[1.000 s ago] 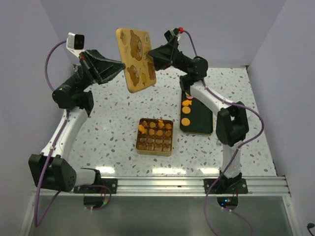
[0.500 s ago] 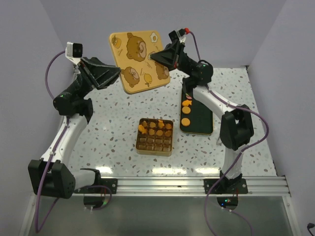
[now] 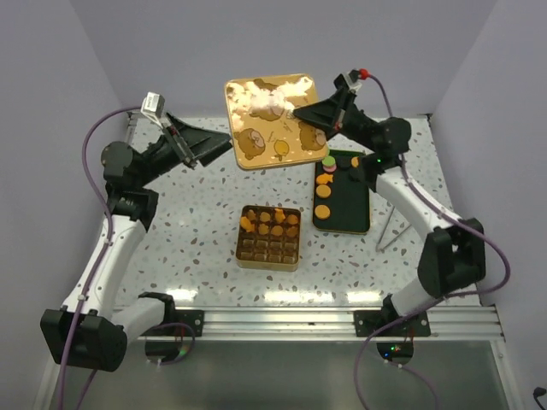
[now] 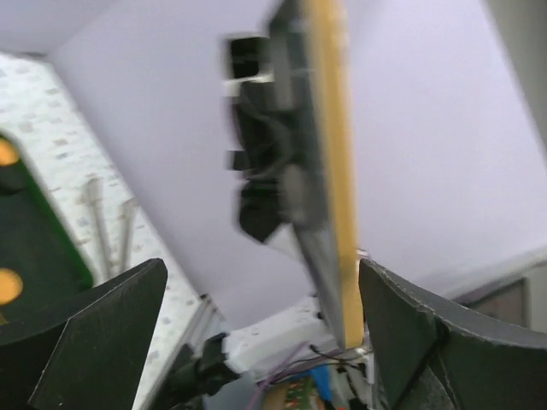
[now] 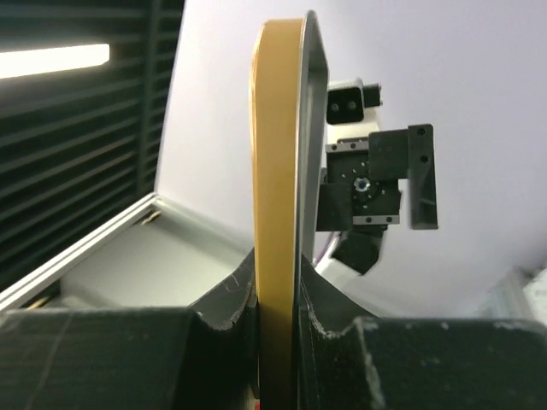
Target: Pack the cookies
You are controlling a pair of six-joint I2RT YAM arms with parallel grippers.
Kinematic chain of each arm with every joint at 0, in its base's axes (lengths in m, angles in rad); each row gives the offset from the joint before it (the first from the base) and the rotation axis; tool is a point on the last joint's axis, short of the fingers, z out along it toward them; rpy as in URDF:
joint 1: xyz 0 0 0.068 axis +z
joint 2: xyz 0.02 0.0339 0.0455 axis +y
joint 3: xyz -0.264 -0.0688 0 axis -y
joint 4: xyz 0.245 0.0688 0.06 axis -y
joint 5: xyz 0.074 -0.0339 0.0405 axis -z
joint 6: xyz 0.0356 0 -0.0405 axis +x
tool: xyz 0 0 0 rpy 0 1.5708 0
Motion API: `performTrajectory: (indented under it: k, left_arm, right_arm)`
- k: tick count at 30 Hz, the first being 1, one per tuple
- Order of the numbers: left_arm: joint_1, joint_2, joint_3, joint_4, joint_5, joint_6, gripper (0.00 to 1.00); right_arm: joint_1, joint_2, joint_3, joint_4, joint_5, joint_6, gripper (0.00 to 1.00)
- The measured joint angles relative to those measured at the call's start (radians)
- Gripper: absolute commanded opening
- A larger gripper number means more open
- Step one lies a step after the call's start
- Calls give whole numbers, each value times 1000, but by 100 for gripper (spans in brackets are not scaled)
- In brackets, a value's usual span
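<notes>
The yellow lid [image 3: 272, 122] with bear pictures hangs in the air above the far side of the table. My right gripper [image 3: 297, 112] is shut on its right edge; in the right wrist view the lid [image 5: 278, 171] stands edge-on, pinched between the two fingers of that gripper [image 5: 279, 286]. My left gripper [image 3: 224, 143] is open just left of the lid and holds nothing. In the left wrist view the lid [image 4: 332, 162] stands close to the right finger, the gripper [image 4: 261, 329] wide apart. Several cookies [image 3: 268, 223] fill the far rows of the square tin [image 3: 240, 256].
A dark green tray [image 3: 349, 219] to the right of the tin carries three round cookies [image 3: 322, 193] and a small coloured stack [image 3: 328, 162]. Thin metal rods [image 3: 389, 231] lean just right of the tray. Purple walls close in on the table.
The left gripper opened, let go of the lid and moved lower. The right gripper shut on the lid and carried it right, turning its picture side up.
</notes>
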Motion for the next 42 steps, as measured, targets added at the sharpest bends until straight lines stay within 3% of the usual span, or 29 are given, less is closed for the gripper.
performTrajectory:
  k: [6,10,15,26,42]
  left_arm:
    - [0,10,6,-565,-135,413,100]
    - [0,16,-92,-738,-227,558,100]
    - [0,89,-164,-878,-356,679,100]
    - [21,120,-171,-961,-563,754,100]
    - [27,45,-192,-1006,-575,784,100]
  right_arm:
    - [-74,-293,-172,-374,-2,-278,0]
    - [-53,-368,-309,-635,18,-463,0]
    - [-36,-364,-502,-839,119,-550,0]
    - [174,-243,-495,-926,314,-628,0]
    - [328,-111,-442,-924,555,-663,0]
